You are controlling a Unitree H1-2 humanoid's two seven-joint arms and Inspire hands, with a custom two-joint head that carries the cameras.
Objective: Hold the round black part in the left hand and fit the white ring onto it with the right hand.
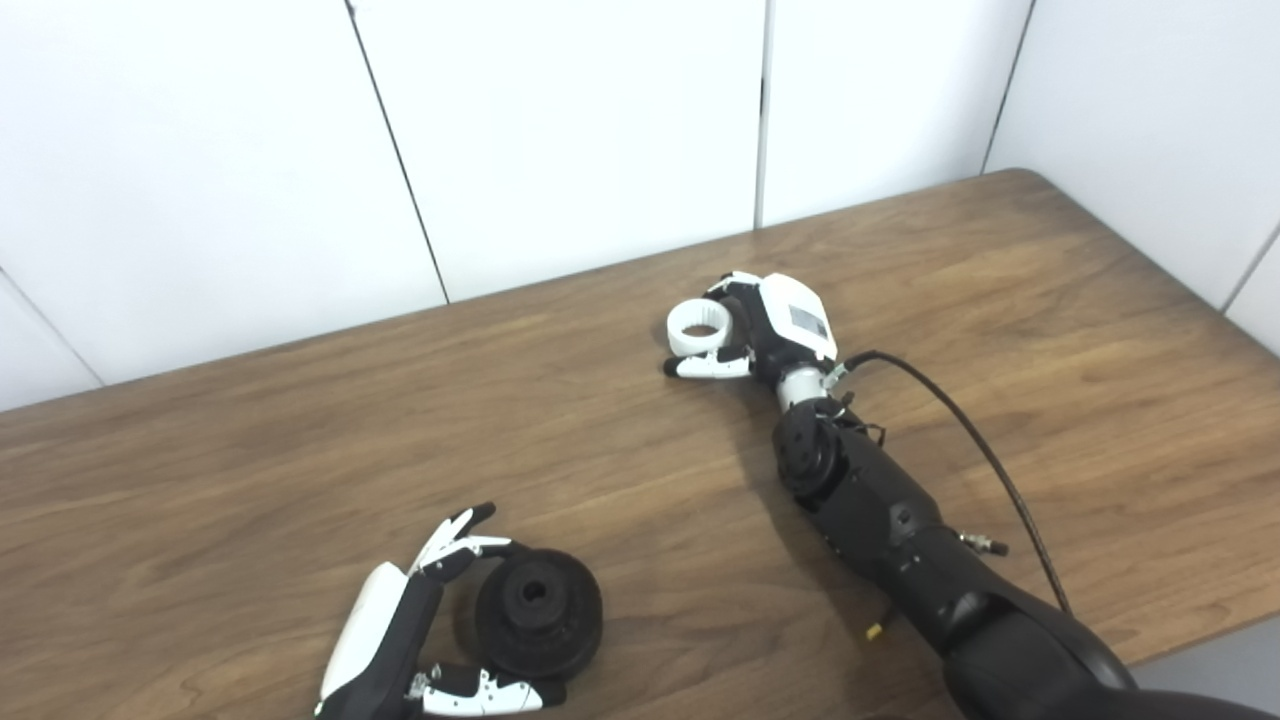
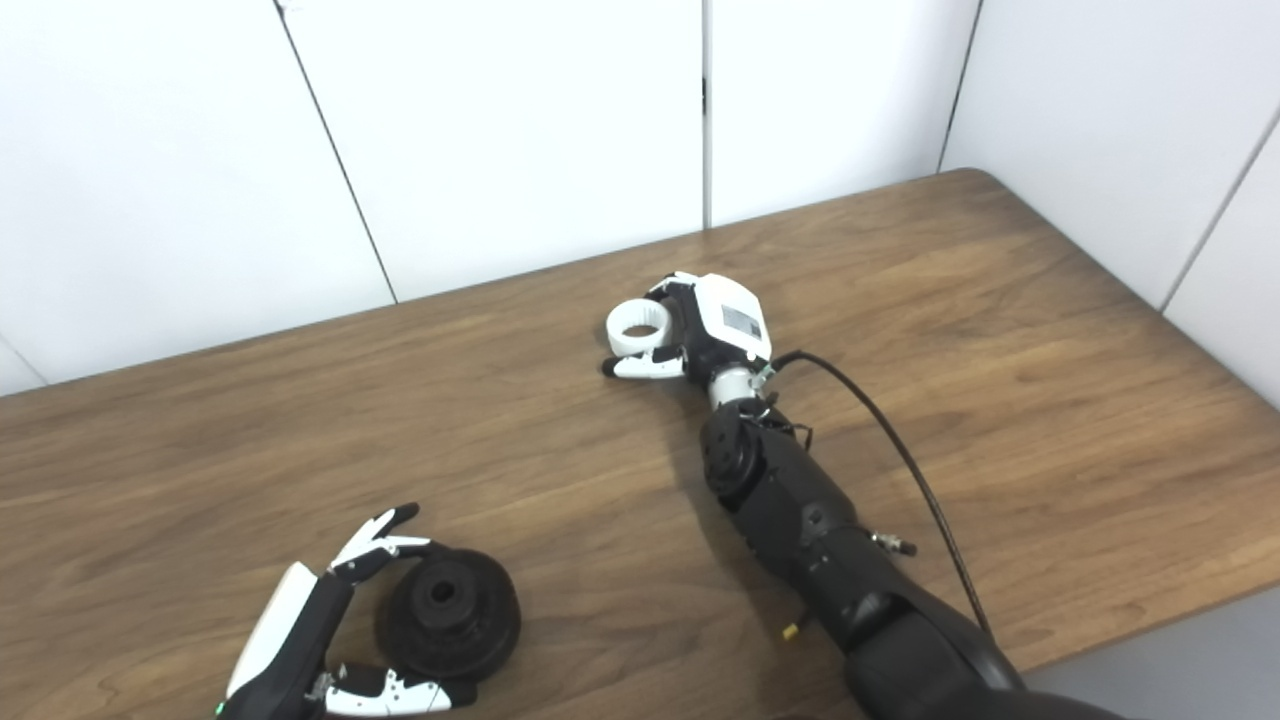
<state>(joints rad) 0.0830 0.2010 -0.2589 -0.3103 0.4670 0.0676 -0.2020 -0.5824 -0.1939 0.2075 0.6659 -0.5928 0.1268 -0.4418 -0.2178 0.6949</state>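
Round black part [image 1: 538, 612]: a grooved, pulley-like disc with a raised hub and a centre hole, located in the lower left of the frame on the wooden table [image 1: 300, 450]. It sits tilted, its holed face turned up and toward the camera, its lower edge apparently on the tabletop.

Left hand [image 1: 400, 630]: enters from the bottom edge at lower left, white back turned to the left, palm facing the disc. Fingers [image 1: 455, 535] curve over the disc's upper left rim; the thumb [image 1: 490, 692] lies along its lower edge. The hand cups the part loosely between them; whether it actually grips it cannot be told.

White ring [image 1: 699, 326]: a short, wide plastic ring, located just above centre frame, its opening facing upward. It is well apart from the black part.

Right hand [image 1: 760, 335]: white back uppermost, wrist bent, reaching toward the far side of the table. The thumb [image 1: 710, 366] lies under and in front of the ring; the fingers curve around its far side, mostly hidden. The hand is part open around the ring, held low over the tabletop; contact with the table cannot be told.

Right arm [image 1: 880, 520]: black forearm running from the lower right corner diagonally up to the wrist, with a black cable [image 1: 985, 455] looping along its right side.

Background: white panelled wall [image 1: 560, 130] across the top of the frame.
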